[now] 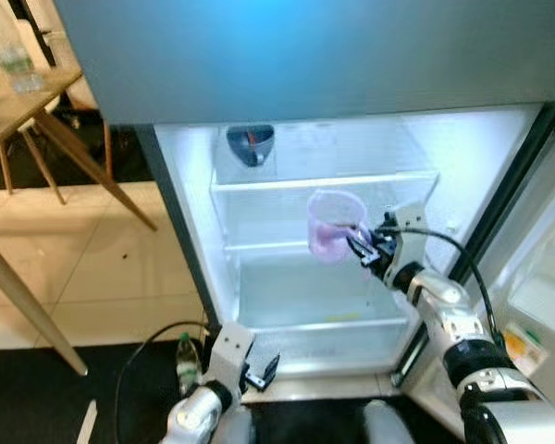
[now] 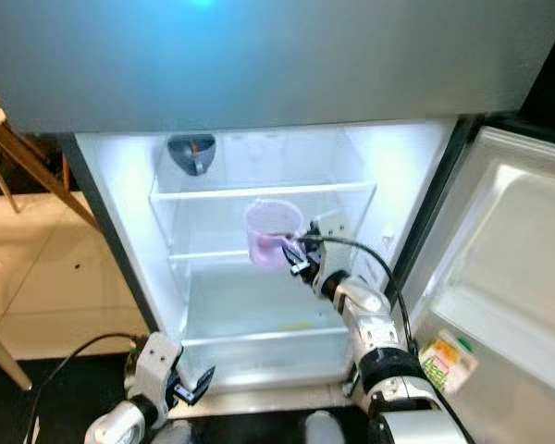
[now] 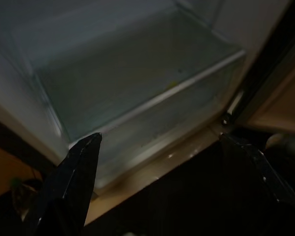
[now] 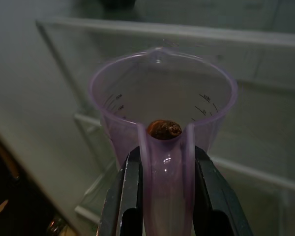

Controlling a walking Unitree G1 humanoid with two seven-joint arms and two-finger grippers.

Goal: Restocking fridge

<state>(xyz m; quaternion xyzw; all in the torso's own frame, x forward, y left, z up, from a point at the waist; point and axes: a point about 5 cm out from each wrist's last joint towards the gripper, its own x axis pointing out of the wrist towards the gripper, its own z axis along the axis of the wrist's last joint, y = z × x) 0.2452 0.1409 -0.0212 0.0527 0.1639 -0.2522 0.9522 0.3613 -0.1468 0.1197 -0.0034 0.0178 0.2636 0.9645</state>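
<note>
The fridge point(image 1: 180, 240) stands open, its lit interior facing the robot and its door point(image 2: 518, 277) swung out to the right. The right end effector point(image 1: 361, 245) reaches into the fridge at the height of the middle shelf, its two black fingers point(image 4: 130, 196) pinching the handle of a translucent purple measuring jug point(image 1: 331, 227). The jug is held upright in the air, in front of the middle glass shelf point(image 1: 259, 248) and below the upper glass shelf point(image 1: 324, 180); I cannot tell whether its base touches anything. In the right wrist view the jug's printed scale marks show on its inner wall, its spout points away from the wrist, and a small brown lump point(image 4: 164, 129) sits at the top of the handle. A dark bowl-like object point(image 1: 250, 143) rests on the upper shelf at the back left. A clear drawer point(image 1: 314, 319) occupies the bottom of the fridge.

The left end effector point(image 1: 259, 373) hangs low in front of the fridge's bottom edge, its fingers point(image 3: 69, 182) spread apart and holding nothing. A green-capped bottle point(image 1: 187, 363) stands on the floor just beside the left arm, next to a black cable point(image 1: 139, 365). A wooden tabletop point(image 1: 18, 102) with angled legs stands on the tiled floor to the left.
</note>
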